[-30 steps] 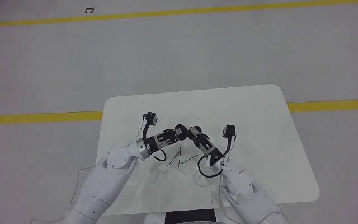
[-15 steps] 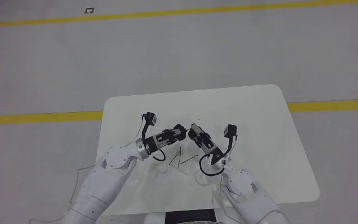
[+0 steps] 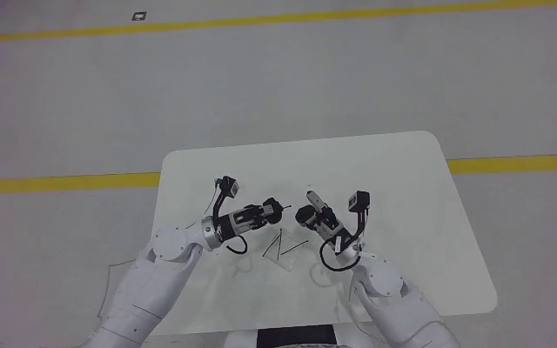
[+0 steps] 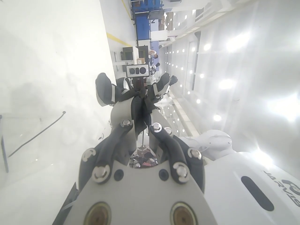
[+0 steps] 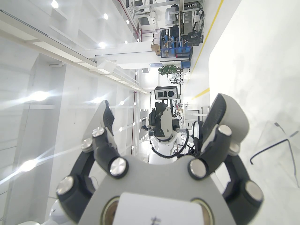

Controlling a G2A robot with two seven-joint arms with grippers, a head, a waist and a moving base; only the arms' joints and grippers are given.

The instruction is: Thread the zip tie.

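While both arms hold their grippers well above the middle of the white table (image 3: 418, 174), the right gripper (image 5: 161, 108) has its fingers spread wide with nothing between them. It faces the left gripper (image 4: 140, 92) across a small gap. The left gripper's dark fingers are pressed together on what looks like a thin black zip tie (image 3: 277, 207), its tip poking toward the right gripper. Three loose zip ties (image 5: 269, 150) lie flat on the table, two of them in a V, just nearer the robot than both grippers.
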